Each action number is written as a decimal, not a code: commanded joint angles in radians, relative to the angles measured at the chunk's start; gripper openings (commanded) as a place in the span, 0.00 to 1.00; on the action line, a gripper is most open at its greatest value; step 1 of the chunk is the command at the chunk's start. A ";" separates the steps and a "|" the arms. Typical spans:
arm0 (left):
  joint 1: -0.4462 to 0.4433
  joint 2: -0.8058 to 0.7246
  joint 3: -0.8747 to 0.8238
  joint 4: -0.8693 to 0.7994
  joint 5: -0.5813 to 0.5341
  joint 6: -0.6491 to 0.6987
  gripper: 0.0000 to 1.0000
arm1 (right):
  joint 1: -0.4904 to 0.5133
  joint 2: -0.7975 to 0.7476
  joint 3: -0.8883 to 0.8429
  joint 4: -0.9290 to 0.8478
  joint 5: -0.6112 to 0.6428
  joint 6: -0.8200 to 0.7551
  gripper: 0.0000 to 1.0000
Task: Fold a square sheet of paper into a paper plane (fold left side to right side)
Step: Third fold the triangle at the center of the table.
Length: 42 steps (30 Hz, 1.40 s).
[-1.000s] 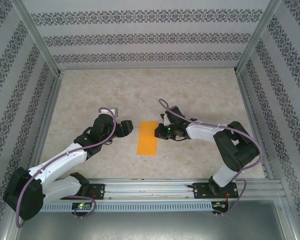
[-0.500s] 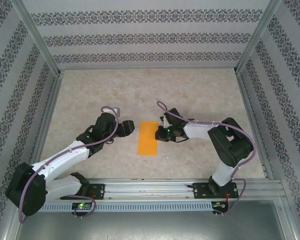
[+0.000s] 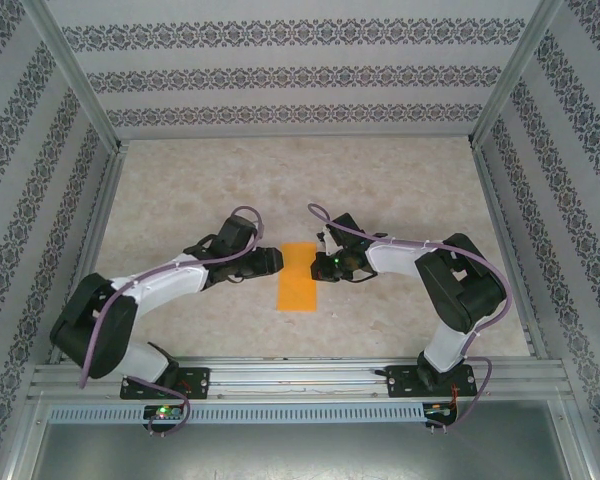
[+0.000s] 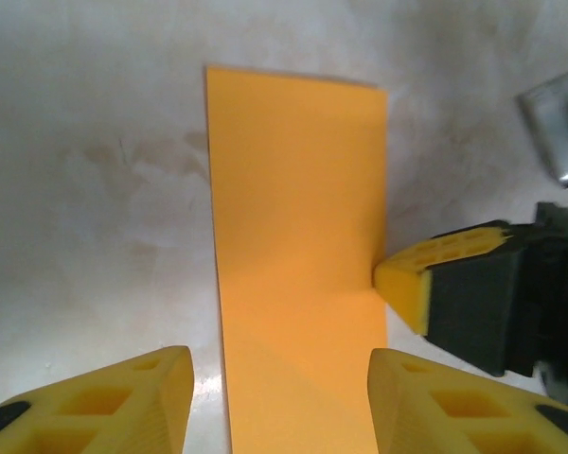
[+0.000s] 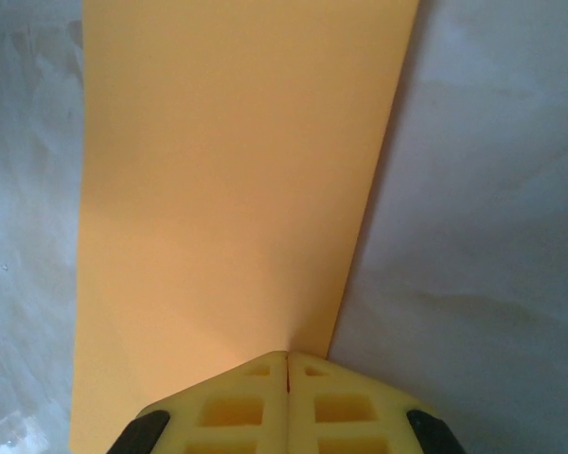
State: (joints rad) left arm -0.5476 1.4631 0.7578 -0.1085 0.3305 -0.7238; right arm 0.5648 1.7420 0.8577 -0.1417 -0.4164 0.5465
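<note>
The square sheet of paper [image 3: 298, 277] lies on the table as a bright orange upright rectangle, folded to half its width. My left gripper [image 3: 268, 262] is open just beyond its left edge; in the left wrist view its yellow fingers [image 4: 123, 397] stand either side of the sheet [image 4: 298, 246] without touching it. My right gripper [image 3: 322, 265] is shut with nothing between its pads. Its closed tip [image 5: 289, 364] rests on the sheet [image 5: 227, 161] at the right edge, and the same yellow tip [image 4: 402, 284] meets that edge in the left wrist view.
The pale speckled tabletop [image 3: 400, 190] is fenced by metal rails and patterned walls. A rail [image 3: 310, 375] carrying both arm bases runs along the near edge. The right arm's elbow [image 3: 465, 285] rises to the right of the sheet.
My left arm has swung right, bringing its gripper up to the sheet's left edge, and its jaws have narrowed. The right gripper has come down a little and the sheet has shifted slightly right.
</note>
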 commanded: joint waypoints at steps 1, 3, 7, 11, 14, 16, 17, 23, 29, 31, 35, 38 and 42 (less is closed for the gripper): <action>0.010 0.051 0.034 -0.055 0.066 -0.035 0.50 | -0.009 0.033 0.001 -0.064 0.053 -0.025 0.00; 0.008 0.082 0.047 -0.063 0.082 -0.032 0.48 | -0.009 0.033 0.000 -0.060 0.050 -0.022 0.00; 0.005 0.135 0.067 -0.062 0.117 -0.030 0.43 | -0.008 0.039 -0.002 -0.056 0.047 -0.019 0.00; 0.003 0.170 0.067 -0.022 0.138 -0.041 0.43 | -0.007 0.040 -0.004 -0.048 0.039 -0.014 0.00; 0.003 0.191 0.070 -0.010 0.142 -0.041 0.42 | -0.006 0.042 -0.005 -0.045 0.036 -0.012 0.00; 0.003 0.201 0.072 -0.011 0.136 -0.040 0.43 | -0.006 0.043 -0.005 -0.044 0.035 -0.012 0.00; 0.003 0.206 0.074 -0.011 0.135 -0.037 0.43 | -0.005 0.043 -0.006 -0.043 0.035 -0.011 0.00; 0.003 0.233 0.068 0.021 0.172 -0.044 0.36 | -0.005 0.050 -0.005 -0.042 0.033 -0.014 0.00; 0.003 0.246 0.062 0.066 0.205 -0.060 0.30 | -0.005 0.053 -0.003 -0.040 0.030 -0.013 0.00; 0.003 0.247 0.058 0.083 0.212 -0.068 0.30 | -0.006 0.051 -0.005 -0.039 0.030 -0.014 0.00; 0.003 0.247 0.057 0.094 0.212 -0.073 0.30 | -0.005 0.051 -0.006 -0.040 0.030 -0.013 0.00; 0.003 0.247 0.046 0.129 0.225 -0.088 0.30 | -0.005 0.051 -0.006 -0.039 0.028 -0.014 0.00; 0.003 0.241 0.039 0.144 0.223 -0.095 0.32 | -0.005 0.051 -0.006 -0.039 0.028 -0.016 0.00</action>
State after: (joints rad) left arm -0.5419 1.7008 0.8101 -0.0265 0.5274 -0.7982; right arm 0.5648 1.7477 0.8604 -0.1410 -0.4282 0.5449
